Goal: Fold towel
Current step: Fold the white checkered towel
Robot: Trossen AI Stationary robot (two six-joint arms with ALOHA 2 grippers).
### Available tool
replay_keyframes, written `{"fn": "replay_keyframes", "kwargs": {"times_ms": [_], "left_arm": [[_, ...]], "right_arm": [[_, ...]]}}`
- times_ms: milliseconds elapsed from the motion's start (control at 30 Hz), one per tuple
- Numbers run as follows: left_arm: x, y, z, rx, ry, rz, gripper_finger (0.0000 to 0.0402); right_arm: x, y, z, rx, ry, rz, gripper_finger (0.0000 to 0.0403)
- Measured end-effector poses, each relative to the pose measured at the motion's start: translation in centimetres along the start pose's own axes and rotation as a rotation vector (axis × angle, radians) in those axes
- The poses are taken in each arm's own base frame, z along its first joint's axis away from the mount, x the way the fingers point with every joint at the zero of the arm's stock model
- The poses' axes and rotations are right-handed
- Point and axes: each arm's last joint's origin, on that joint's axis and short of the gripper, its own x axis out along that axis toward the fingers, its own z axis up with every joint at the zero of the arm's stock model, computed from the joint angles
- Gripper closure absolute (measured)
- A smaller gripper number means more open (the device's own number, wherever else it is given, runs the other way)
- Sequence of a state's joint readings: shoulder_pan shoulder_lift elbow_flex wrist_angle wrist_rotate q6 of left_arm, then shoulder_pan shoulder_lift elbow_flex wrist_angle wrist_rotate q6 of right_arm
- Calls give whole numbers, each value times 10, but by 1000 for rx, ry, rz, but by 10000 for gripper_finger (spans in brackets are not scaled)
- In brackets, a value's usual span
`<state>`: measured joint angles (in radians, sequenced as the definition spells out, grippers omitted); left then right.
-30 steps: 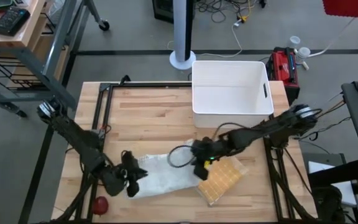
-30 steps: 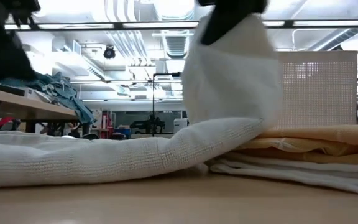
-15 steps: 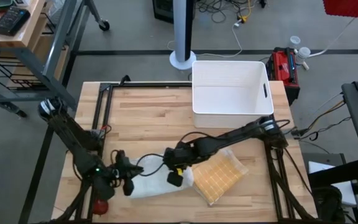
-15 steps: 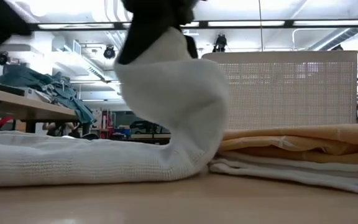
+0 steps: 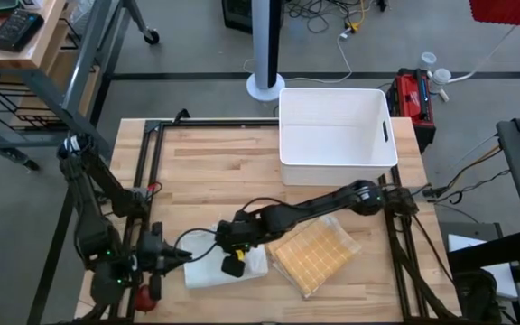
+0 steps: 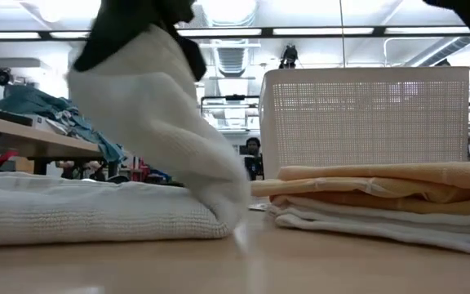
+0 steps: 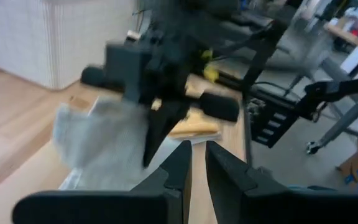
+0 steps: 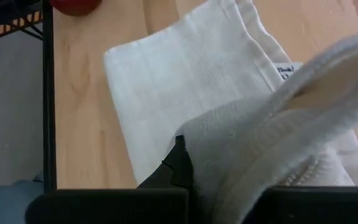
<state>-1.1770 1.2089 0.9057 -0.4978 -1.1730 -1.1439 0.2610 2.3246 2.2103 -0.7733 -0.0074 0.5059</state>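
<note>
The right gripper (image 5: 233,262) is hanging over the near middle of the table with its dark fingers (image 8: 178,163) clamped together on a fold of the white terry-cloth towel (image 5: 226,267), lifting that edge clear of the rest. The towel is lying flat just under the gripper, doubled into a thick rectangle on the light butcher-block wooden table (image 5: 215,171); in the low view its raised flap is drooping down in a soft curve onto the flat layers, and its woven texture is showing. The left gripper (image 5: 177,258) is sitting at the table's near left edge, just beside the towel and apart from it, its two fingers (image 7: 176,171) standing nearly together with a narrow gap and nothing between them. Just beside the towel on the right, a folded yellow waffle-weave cloth (image 5: 314,257) is resting on top of a folded white cloth (image 6: 365,224). A white rectangular plastic basket (image 5: 337,135) is standing at the far right of the table. A small red round object (image 5: 143,296) is lying at the near left corner. Beyond the table, grey flooring, a white pole base (image 5: 264,86) and a red case (image 5: 411,95) are showing, and the low view is looking into a workshop under bright ceiling lights.
</note>
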Motion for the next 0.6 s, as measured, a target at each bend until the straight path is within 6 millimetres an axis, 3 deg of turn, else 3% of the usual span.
{"fn": "replay_keyframes", "kwargs": {"times_ms": [367, 600], "left_arm": [[-4, -9, 9, 33, -13, -17, 364], [4, 9, -28, -84, 202, 8, 365]], "right_arm": [[20, 0, 13, 7, -44, 17, 403], [20, 0, 15, 9, -60, 23, 403]]}}
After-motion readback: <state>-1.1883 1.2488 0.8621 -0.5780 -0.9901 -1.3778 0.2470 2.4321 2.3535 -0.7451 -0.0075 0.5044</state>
